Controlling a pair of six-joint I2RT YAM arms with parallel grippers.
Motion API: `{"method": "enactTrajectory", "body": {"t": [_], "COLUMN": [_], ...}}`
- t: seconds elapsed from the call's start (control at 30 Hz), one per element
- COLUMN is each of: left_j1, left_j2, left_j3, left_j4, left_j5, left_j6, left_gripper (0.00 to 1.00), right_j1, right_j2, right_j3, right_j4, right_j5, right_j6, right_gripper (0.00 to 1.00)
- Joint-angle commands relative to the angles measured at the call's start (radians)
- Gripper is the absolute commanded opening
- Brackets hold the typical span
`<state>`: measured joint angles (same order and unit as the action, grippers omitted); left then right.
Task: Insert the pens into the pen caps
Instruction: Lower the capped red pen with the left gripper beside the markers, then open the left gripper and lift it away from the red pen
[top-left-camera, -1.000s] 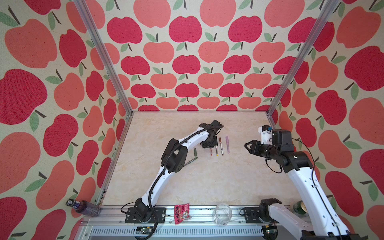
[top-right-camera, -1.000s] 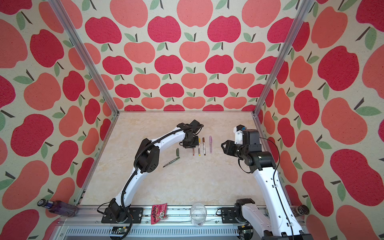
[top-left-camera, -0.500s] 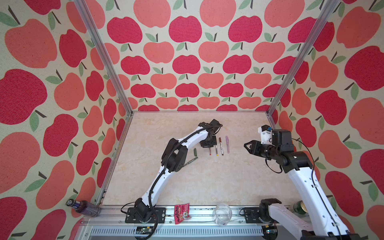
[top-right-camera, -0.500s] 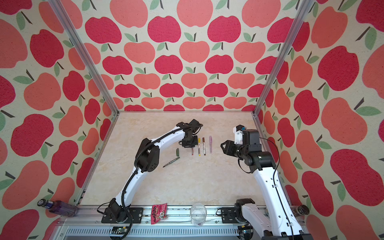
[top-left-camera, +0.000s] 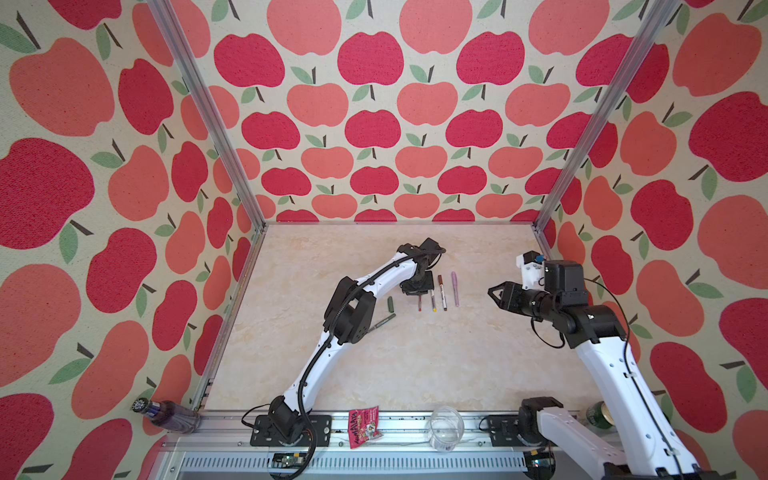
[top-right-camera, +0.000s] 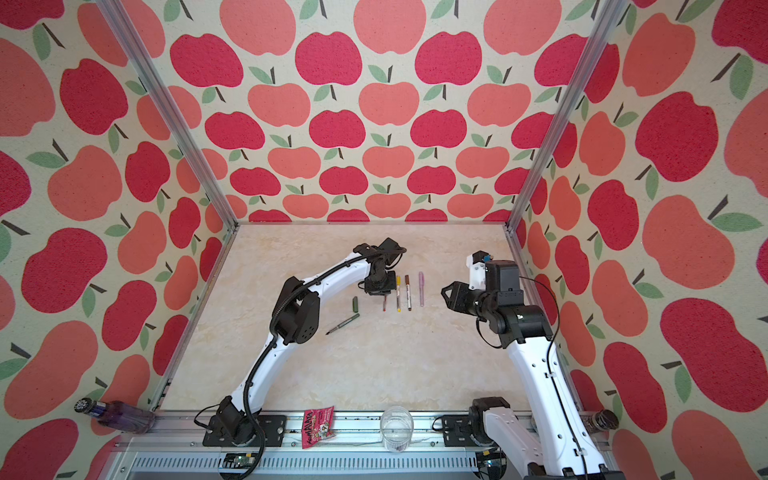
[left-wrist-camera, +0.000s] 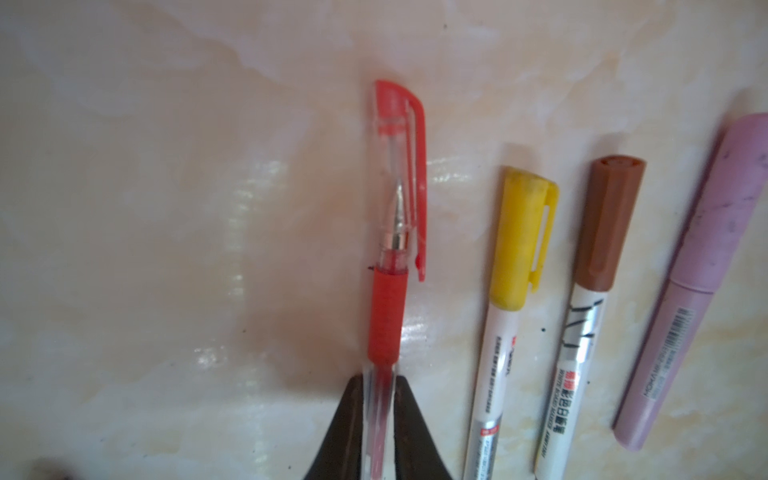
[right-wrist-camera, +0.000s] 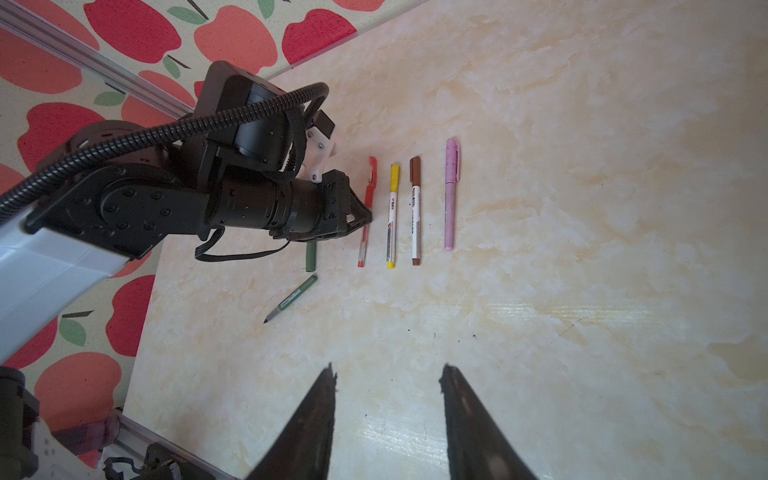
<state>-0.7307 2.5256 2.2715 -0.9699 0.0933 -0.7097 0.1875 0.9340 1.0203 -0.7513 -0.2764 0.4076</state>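
My left gripper (left-wrist-camera: 379, 384) pinches the capped red pen (left-wrist-camera: 388, 316) by its clear barrel, flat on the table (left-wrist-camera: 166, 208) just beside the yellow pen (left-wrist-camera: 500, 332); my right gripper (right-wrist-camera: 388, 374) hangs open and empty, well apart from them

This is a robot lab cell. Apple-print walls (top-left-camera: 374, 124) on aluminium posts (top-left-camera: 208, 124) box in a marble-look tabletop (top-left-camera: 415, 365). Along the tabletop's front edge runs a metal rail (top-left-camera: 407, 424). Two white arms (top-left-camera: 320, 370) are bolted to it, and a snack packet (top-left-camera: 363, 420) and a clear cup (top-left-camera: 446, 428) lie there.
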Motion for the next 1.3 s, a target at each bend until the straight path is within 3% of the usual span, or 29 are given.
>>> {"method": "enactTrajectory", "body": {"t": [0.0, 0.5, 0.7, 1.03, 1.17, 1.27], "left_j1": [0.005, -0.002, -0.006, -0.001, -0.001, 0.012], "left_j2": [0.044, 0.027, -0.059, -0.279, -0.452, -0.627], "left_j3": [0.021, 0.034, 0.032, -0.015, -0.151, -0.337], "left_j4": [-0.046, -0.021, 0.064, 0.061, 0.093, 0.178], "left_j5": [-0.004, 0.005, 0.020, -0.073, -0.175, -0.227], "left_j6": [0.017, 0.022, 0.056, 0.124, 0.154, 0.168], "left_gripper": [0.18, 0.18, 0.28, 0.33, 0.35, 0.37], "right_j1": [-0.006, -0.009, -0.010, -0.009, -0.008, -0.001], "right_j2": [-0.020, -0.028, -0.026, -0.035, -0.034, -0.031], "right_j3": [-0.015, -0.021, -0.018, 0.006, 0.025, 0.036], "right_j4": [0.013, 0.017, 0.024, 0.020, 0.004, -0.012], "right_j5": [-0.007, -0.015, -0.035, -0.076, -0.101, -0.112], "right_j6": [-0.022, -0.022, -0.016, 0.008, 0.018, 0.022], "right_gripper": [0.45, 0.45, 0.45, 0.45, 0.45, 0.45]}}
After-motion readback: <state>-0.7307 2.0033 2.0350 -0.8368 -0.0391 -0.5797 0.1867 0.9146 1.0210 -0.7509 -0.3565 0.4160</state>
